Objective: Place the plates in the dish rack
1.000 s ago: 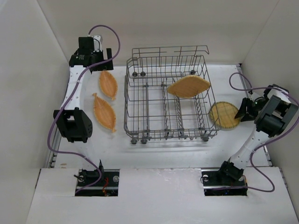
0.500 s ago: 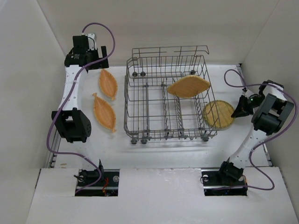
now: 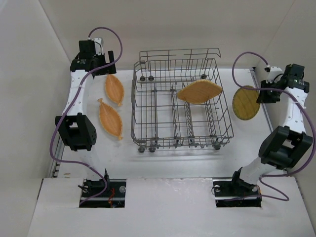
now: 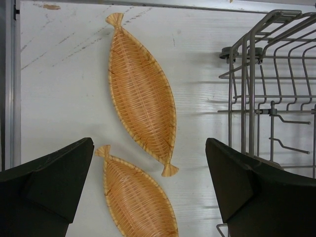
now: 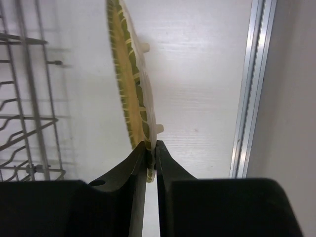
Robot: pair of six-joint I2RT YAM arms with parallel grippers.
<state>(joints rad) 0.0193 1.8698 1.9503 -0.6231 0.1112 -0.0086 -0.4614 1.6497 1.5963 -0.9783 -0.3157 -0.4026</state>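
Observation:
The grey wire dish rack [image 3: 148, 106] stands mid-table with one orange woven plate [image 3: 199, 92] resting across its right tines. Two leaf-shaped woven plates [image 3: 114, 89] [image 3: 110, 119] lie flat left of the rack; they also show in the left wrist view [image 4: 141, 101] [image 4: 138, 202]. My left gripper [image 3: 101, 69] [image 4: 148, 197] is open and empty above them. My right gripper [image 3: 260, 92] [image 5: 151, 153] is shut on the rim of a round plate [image 3: 246, 102] [image 5: 129, 94], held tilted in the air right of the rack.
White walls close in at the left, back and right. A metal rail [image 5: 249, 89] runs along the table's right edge. The rack's tall rear wire frame [image 3: 180, 53] rises at the back. The rack's corner [image 4: 266, 74] is at the right in the left wrist view.
My right gripper has lifted the round plate off the table, tilted it partway and carried it up and back toward the right wall. The left arm has hardly moved.

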